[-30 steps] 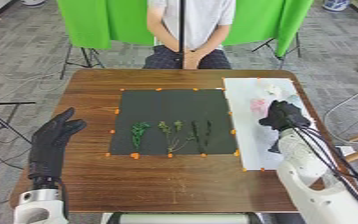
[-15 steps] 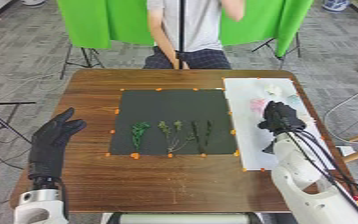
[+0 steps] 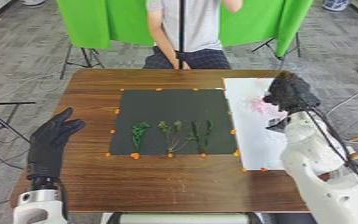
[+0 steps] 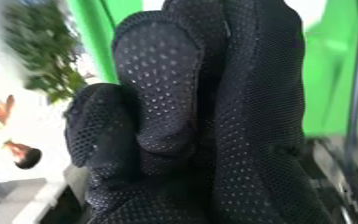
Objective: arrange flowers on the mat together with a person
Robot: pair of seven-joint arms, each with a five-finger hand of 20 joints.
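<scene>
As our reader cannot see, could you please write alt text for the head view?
Green sprigs lie in a row on a black mat on a wooden table. The right robot hand is over a white sheet with something pink on it; the left robot hand is left of the mat.

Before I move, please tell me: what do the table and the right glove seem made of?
The table looks like wood, smooth, perhaps varnished, judging by its brown grain. The right glove looks like matte black fabric, with mesh texture and small dots, maybe rubber.
</scene>
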